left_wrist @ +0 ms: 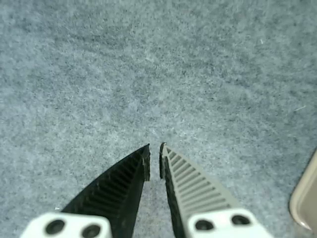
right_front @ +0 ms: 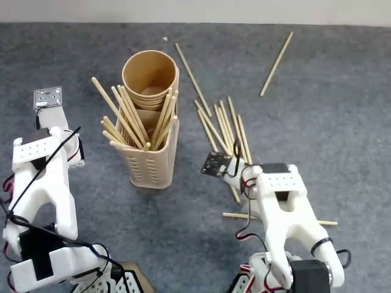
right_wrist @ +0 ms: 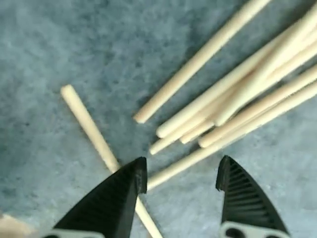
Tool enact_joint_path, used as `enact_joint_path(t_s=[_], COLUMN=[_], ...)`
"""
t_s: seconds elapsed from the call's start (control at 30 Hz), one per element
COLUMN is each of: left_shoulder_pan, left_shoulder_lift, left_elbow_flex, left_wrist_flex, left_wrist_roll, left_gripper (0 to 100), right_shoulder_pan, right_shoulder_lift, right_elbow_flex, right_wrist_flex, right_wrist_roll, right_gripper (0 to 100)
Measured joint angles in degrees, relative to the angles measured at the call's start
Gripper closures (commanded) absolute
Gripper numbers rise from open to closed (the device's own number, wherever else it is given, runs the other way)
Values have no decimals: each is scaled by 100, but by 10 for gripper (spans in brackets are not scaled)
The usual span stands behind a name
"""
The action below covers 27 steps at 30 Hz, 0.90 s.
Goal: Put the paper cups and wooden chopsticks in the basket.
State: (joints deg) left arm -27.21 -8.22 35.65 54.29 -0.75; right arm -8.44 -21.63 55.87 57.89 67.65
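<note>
basket [right_front: 149, 165] sat centre-left on the bench [right_front: 342, 122], paper cups [right_front: 150, 76] nested inside beside a bundle of chopsticks [right_front: 131, 122]. loose chopsticks [right_front: 223, 128] lay fanned just right of it, one stray [right_front: 276, 64] near the far edge. right wrist view: right gripper [right_wrist: 181, 176] had jaws spread over their ends; from above, the wrist covered that spot. left gripper [left_wrist: 154, 161] was pinched together, empty, over bare bench.

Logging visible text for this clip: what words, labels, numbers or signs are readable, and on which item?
No text can be read in any view.
paper cups, basket, chopsticks: no print visible.
left arm's board, right arm's board: any markings are too small to read.
</note>
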Motion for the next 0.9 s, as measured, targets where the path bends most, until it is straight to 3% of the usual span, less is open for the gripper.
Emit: enact_joint_path(t_s=[0.2,0.37,0.73,0.9], left_shoulder_pan=[0,0,0,0], left_shoulder_lift=[0,0,0,0], left_elbow_flex=[0,0,0,0], left_wrist_flex=[0,0,0,0], left_wrist_roll=[0,0,0,0], left_gripper=[926,926,926,926], right_shoulder_pan=[-211,-580,-941,-914], right_shoulder_lift=[-510,-615,-615,-677], right_elbow_flex=[-624,-308,879,1081], right_wrist_flex=[1292,1495,325,-290], right_wrist_roll=[9,9,9,9], right_gripper=[767,767,777,998])
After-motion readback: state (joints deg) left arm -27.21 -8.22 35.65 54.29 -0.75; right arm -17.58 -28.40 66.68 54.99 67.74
